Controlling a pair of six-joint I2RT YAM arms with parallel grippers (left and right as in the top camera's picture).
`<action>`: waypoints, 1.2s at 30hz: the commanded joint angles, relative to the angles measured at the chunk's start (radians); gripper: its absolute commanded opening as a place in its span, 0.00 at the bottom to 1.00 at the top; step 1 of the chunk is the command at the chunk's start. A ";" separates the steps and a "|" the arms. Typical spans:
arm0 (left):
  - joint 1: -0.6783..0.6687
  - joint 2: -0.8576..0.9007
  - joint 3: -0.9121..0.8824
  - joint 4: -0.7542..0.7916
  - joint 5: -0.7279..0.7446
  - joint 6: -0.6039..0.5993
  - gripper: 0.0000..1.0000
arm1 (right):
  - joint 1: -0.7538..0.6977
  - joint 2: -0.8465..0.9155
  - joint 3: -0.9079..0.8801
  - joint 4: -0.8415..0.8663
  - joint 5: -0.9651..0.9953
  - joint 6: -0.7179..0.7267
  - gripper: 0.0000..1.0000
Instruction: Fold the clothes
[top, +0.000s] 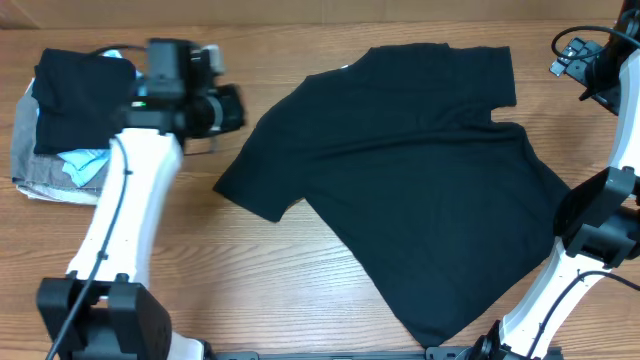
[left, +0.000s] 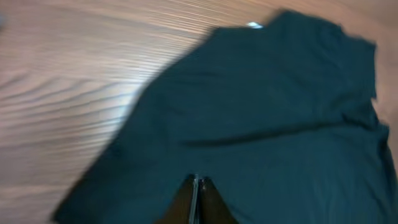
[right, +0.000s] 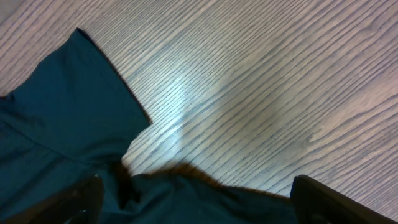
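Observation:
The black T-shirt (top: 420, 170) lies spread on the wooden table, collar toward the back, one sleeve pointing left and the hem at the front right. Its small white label (left: 254, 25) shows at the neck. My left gripper (top: 222, 108) is shut and empty, hovering left of the left sleeve; in the left wrist view its closed fingers (left: 198, 190) point at the shirt (left: 261, 124). My right gripper (top: 582, 62) is at the back right, beside the right sleeve. In the right wrist view its fingers (right: 199, 208) are wide open with the shirt's edge (right: 186, 199) between them and the sleeve (right: 68, 106) to the left.
A pile of folded clothes (top: 65, 110) sits at the back left: a black piece on top of a grey garment (top: 35, 170) and a light-blue one (top: 85, 165). The bare wooden table (top: 280, 280) shows in front of the shirt.

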 joint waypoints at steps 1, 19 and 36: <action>-0.105 0.035 0.092 0.010 -0.149 0.033 0.04 | 0.002 -0.021 0.019 0.003 0.010 0.006 1.00; -0.182 0.443 0.168 0.182 -0.400 0.047 0.04 | 0.002 -0.021 0.019 0.003 0.010 0.006 1.00; -0.181 0.589 0.168 0.090 -0.404 0.047 0.04 | 0.002 -0.021 0.019 0.003 0.010 0.006 1.00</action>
